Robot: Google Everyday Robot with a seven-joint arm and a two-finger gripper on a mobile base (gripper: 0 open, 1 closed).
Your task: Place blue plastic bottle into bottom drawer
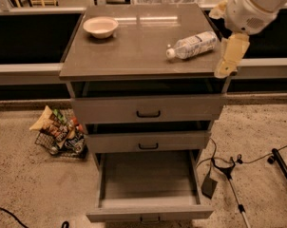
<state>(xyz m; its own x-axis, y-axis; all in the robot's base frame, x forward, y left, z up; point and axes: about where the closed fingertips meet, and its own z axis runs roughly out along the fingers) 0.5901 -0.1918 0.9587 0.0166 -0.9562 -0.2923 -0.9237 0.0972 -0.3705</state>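
Note:
The blue plastic bottle lies on its side on the right part of the grey cabinet top, white cap toward the left. The bottom drawer is pulled out and its inside looks bare. My gripper hangs from the white arm at the top right, cream fingers pointing down over the cabinet's right front corner, just right of the bottle and apart from it.
A pale bowl stands at the back left of the cabinet top. The two upper drawers are slightly ajar. A wire basket of snack packets sits on the floor at left. Cables and a stand lie on the floor at right.

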